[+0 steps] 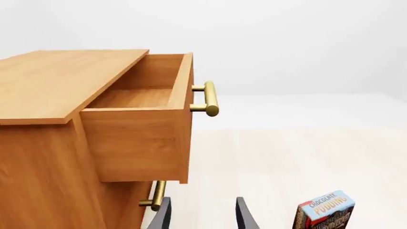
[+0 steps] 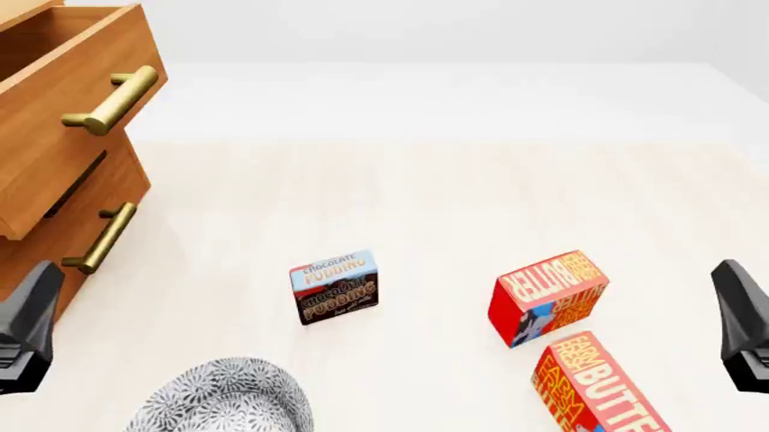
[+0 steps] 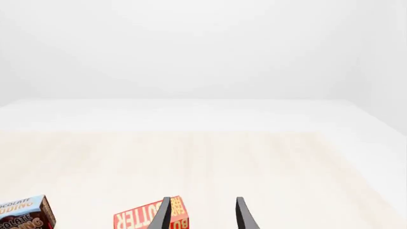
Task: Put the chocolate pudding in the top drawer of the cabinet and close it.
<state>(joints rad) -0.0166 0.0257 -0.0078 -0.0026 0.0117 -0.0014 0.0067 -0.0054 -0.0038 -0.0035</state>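
Observation:
The chocolate pudding (image 2: 335,287) is a small box with a light-blue top and dark-brown bottom, standing on the table's middle; it also shows in the left wrist view (image 1: 324,211) and the right wrist view (image 3: 24,213). The cabinet (image 2: 49,193) stands at the far left, its top drawer (image 1: 143,119) pulled open and empty, brass handle (image 2: 114,101) forward. My left gripper (image 1: 201,217) is open and empty, low at the front left (image 2: 24,324), near the lower drawer handle (image 2: 103,238). My right gripper (image 3: 202,217) is open and empty at the front right (image 2: 745,328).
Two red-orange butter boxes (image 2: 548,297) (image 2: 595,382) lie right of the pudding, near my right gripper. A grey patterned round object (image 2: 222,396) sits at the front edge, left of centre. The cabinet's top (image 1: 64,81) overhangs the open drawer's back.

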